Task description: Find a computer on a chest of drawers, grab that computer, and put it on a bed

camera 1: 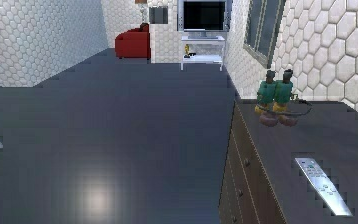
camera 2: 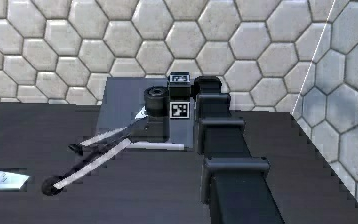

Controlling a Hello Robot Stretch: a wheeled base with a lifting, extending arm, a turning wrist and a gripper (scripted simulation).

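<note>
Grey computer [camera 2: 122,104] just behind end effector [camera 2: 63,166]
</note>
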